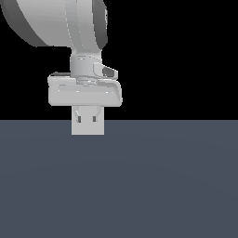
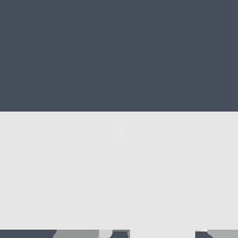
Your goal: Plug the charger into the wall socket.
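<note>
The wall socket (image 1: 87, 129) is a light-grey square plate that stands upright just behind my fingers in the exterior view. Its centre dots are hidden by the gripper. In the wrist view its pale surface (image 2: 118, 172) fills a wide band very close to the camera. My gripper (image 1: 87, 119) points straight down in front of the plate's middle, with its fingers a small gap apart. The charger (image 2: 162, 234) shows as a pale block filling that gap between the grey fingers (image 2: 79, 234). In the exterior view it merges with the plate behind it.
The dark blue-grey floor (image 1: 162, 186) stretches flat in front of the plate and to both sides. The white hand and thick arm link (image 1: 60, 23) hang above the plate. Beyond the plate in the wrist view lies floor (image 2: 118, 51).
</note>
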